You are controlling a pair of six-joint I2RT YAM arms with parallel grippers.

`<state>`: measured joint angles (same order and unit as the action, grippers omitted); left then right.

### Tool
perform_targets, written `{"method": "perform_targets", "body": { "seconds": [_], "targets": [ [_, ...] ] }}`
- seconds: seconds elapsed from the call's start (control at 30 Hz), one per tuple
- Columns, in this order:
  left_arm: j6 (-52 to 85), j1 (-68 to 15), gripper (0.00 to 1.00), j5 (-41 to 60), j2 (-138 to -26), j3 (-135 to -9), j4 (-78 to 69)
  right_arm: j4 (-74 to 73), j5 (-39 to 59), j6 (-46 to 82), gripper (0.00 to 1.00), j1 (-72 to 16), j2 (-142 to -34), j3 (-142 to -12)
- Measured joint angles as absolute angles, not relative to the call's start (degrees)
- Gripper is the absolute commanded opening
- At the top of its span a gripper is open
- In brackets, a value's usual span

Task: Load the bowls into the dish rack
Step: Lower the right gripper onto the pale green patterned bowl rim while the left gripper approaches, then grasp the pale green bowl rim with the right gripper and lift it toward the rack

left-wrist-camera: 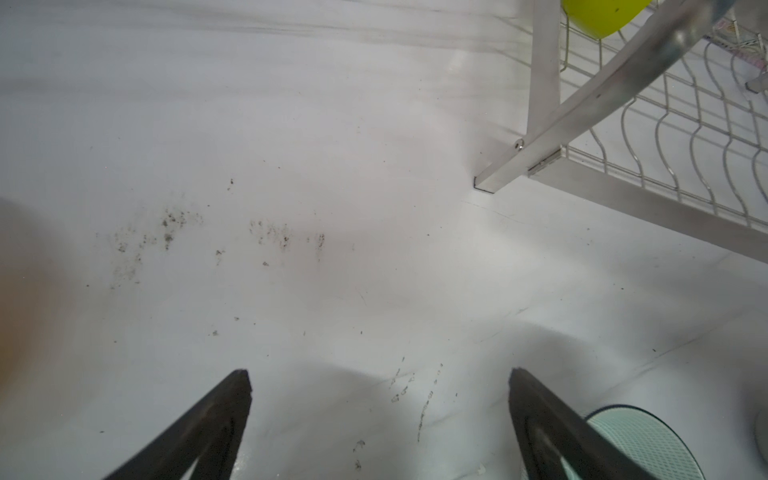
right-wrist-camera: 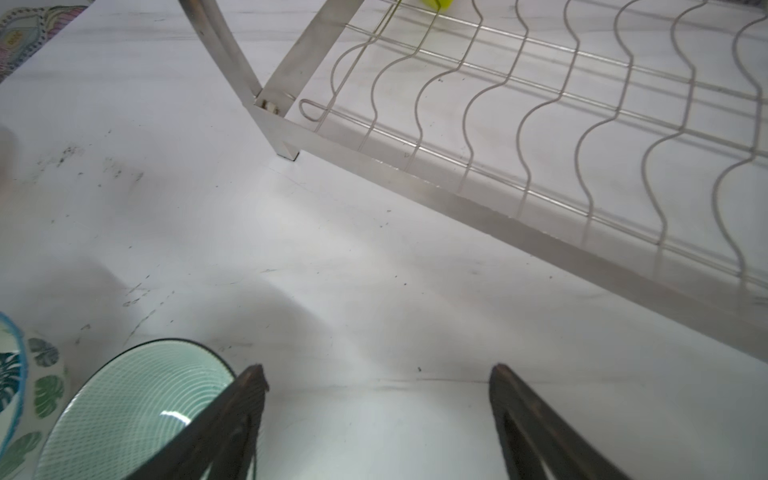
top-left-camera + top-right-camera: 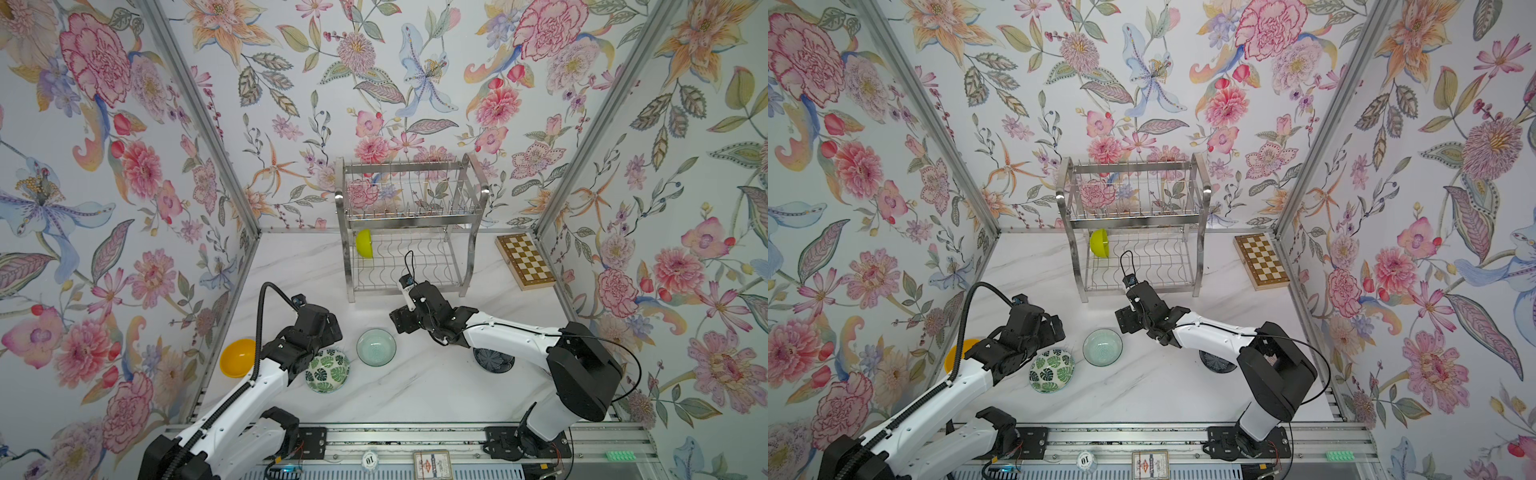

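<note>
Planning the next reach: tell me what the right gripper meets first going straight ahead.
Probably the bare marble tabletop, just short of the dish rack, at its lower front rail; the right gripper angles downward. Depth is unclear.

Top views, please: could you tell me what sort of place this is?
Probably a robot test cell staged as a kitchen counter: floral wallpaper panels on aluminium posts enclose it, the left arm and right arm bolt to a front rail, and a dish rack stands on the marble-look tabletop.

Robot lab booth: wallpapered panels (image 3: 104,166), mounting rail (image 3: 395,436)
</note>
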<state>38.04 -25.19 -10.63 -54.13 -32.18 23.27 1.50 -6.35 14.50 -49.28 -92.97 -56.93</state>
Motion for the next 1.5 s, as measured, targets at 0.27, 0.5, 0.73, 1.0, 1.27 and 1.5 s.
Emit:
{"method": "perform_targets", "body": {
  "seconds": [0.27,0.5,0.73,1.0,1.27,1.5],
  "targets": [
    [39.20,-25.58,0.99,-6.22,-52.47,-31.05,20.01,5.26,-4.64,18.50,0.62,-54.63,-93.51,-57.01],
    [40.84,-26.33,0.99,-4.21,-51.70,-28.27,16.78,8.16,-4.71,21.08,0.46,-55.68,-98.13,-58.92],
    [41.32,-26.70,0.99,-3.36,-51.72,-27.59,15.79,10.57,-5.08,22.28,0.30,-55.90,-101.80,-60.90],
    [41.43,-26.70,0.99,-3.40,-53.04,-27.40,14.72,12.14,-6.46,22.63,0.16,-55.96,-102.87,-62.48],
    [40.12,-27.03,0.99,-4.32,-55.31,-27.40,14.63,12.27,-6.52,22.96,0.00,-55.72,-102.89,-63.88],
    [38.85,-27.03,0.99,-6.52,-55.75,-28.14,14.26,12.40,-7.14,22.74,0.00,-54.59,-102.87,-63.96]
  ]
}}
